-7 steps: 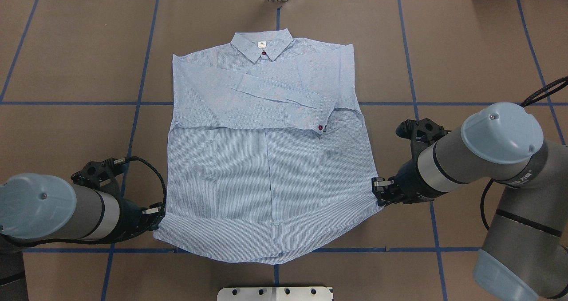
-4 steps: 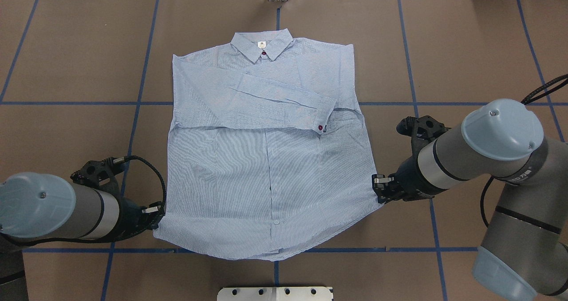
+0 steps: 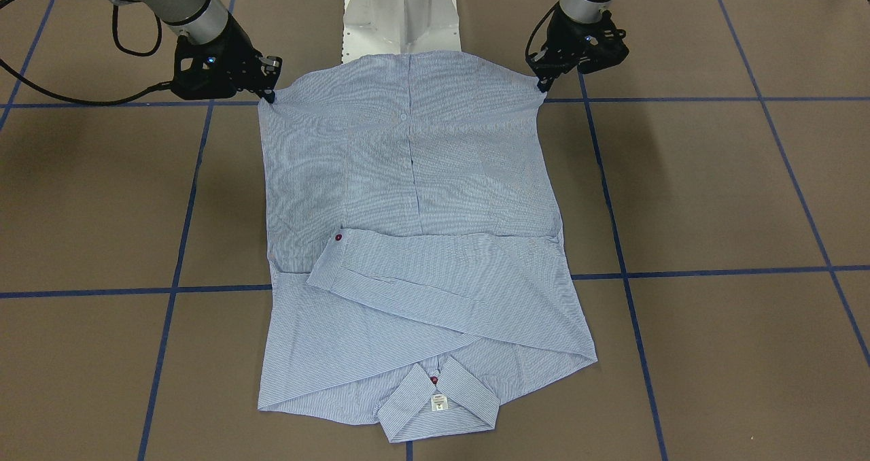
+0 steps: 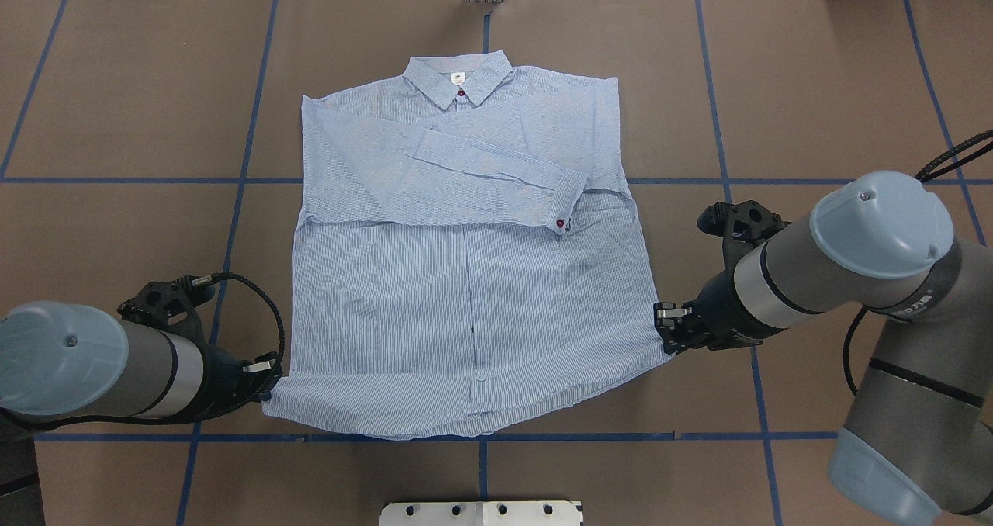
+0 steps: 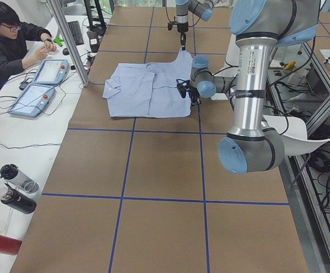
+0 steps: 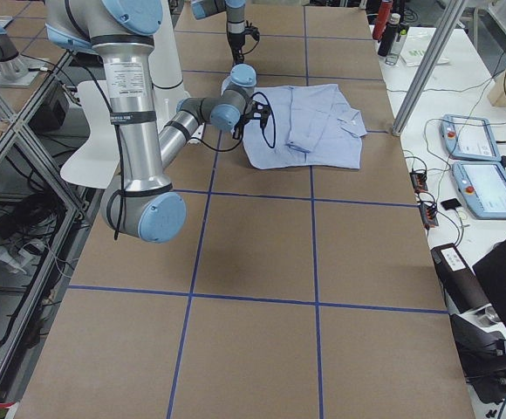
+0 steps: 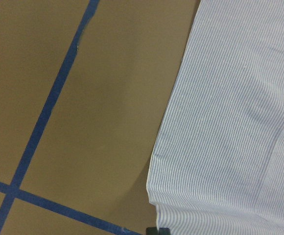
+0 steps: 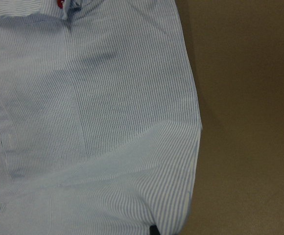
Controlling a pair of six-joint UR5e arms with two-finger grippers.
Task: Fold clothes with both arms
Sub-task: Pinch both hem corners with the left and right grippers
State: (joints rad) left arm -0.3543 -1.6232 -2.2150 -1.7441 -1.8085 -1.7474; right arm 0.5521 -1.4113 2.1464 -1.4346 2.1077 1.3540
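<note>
The light blue striped shirt (image 4: 465, 301) lies front up on the brown table, collar (image 4: 459, 76) at the far side. Its sleeves are folded across the chest, with a red cuff button (image 4: 560, 222) showing. My left gripper (image 4: 268, 375) is shut on the near left hem corner. My right gripper (image 4: 667, 340) is shut on the near right hem corner. In the front-facing view the left gripper (image 3: 542, 83) and right gripper (image 3: 270, 92) hold the hem raised and stretched between them. The wrist views show striped cloth (image 7: 230, 122) (image 8: 83, 122) running up to the fingers.
The white pedestal base (image 3: 401, 12) stands just behind the hem. Blue tape lines (image 4: 240, 177) grid the table. In the left view a person (image 5: 8, 40) sits at the far end by two teach pendants (image 5: 42, 85). Bottles (image 5: 14, 187) lie on the side bench.
The near hem is still held off the table and has drawn a little toward the collar, now taut between the two grippers. Both grippers have shifted only slightly.
</note>
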